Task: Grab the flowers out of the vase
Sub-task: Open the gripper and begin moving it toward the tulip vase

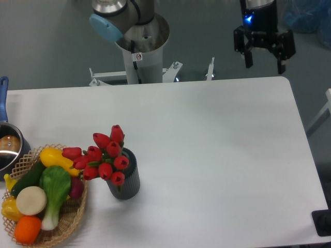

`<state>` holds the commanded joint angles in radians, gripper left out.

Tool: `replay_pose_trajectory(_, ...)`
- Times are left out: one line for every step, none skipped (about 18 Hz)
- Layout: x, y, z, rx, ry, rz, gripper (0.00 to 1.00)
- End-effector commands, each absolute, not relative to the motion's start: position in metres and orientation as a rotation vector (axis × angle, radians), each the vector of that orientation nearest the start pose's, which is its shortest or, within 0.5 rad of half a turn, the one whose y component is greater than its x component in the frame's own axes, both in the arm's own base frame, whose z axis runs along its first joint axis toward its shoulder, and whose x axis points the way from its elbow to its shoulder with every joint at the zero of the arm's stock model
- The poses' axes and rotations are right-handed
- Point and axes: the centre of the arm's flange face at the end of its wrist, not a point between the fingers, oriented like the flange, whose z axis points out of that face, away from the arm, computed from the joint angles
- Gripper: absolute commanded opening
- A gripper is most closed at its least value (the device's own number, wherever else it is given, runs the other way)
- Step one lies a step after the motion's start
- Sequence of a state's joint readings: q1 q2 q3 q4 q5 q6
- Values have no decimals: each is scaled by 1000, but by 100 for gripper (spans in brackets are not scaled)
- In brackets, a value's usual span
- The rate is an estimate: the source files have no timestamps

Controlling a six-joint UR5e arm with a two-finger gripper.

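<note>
1. Gripper (265,58): the black 2-finger gripper hangs at the top right of the view, above the far edge of the table, with a blue light glowing on its body. Its fingers are spread apart and hold nothing.
2. Arm base (139,46): a grey column with a light blue cap on the joint above it stands at the far edge of the table, left of the gripper.
3. Red tulips (103,155): a bunch of red buds with green stems sits in the vase, leaning out to the left over its rim, toward the basket. I count about 10 buds, though some overlap.
4. Vase (125,178): a small dark grey cylinder with ribbed sides stands upright on the table's near-left part, just beside the basket and well apart from the gripper.
5. Wicker basket (72,219): at the near-left corner, it holds a yellow squash, a green leafy vegetable, a dark green cucumber-like piece, a pale round item, an orange fruit and a red-purple piece partly hidden.
6. Metal pot (8,147): at the left edge, with a blue handle pointing away; only part of it shows.
7. White table (217,165): the surface bearing all of these.
</note>
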<state>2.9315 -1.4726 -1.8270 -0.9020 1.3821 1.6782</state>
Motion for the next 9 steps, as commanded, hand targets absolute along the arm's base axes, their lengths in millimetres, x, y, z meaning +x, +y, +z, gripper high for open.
replay_pose_trajectory(-438,250,487,-2791,521,728,100)
replay_pose_trajectory(-437,251,489,-2789,523,732,100)
replay_pose_trajectory(-437,252,490,-2789,523,734,100)
replay_pose_trajectory(-437,252,491,-2788,523,735,100)
replay_pose_trajectory(-436,253,490,-2788,523,733,100)
replay_pose_trajectory(-437,253,488,-2782,520,726,100)
replay_pose_trajectory(-436,255,488,-2762,503,714,100)
replay_pose_trajectory(-436,257,486,-2731,469,692,100)
replay_pose_trajectory(-436,258,484,-2700,416,667,100)
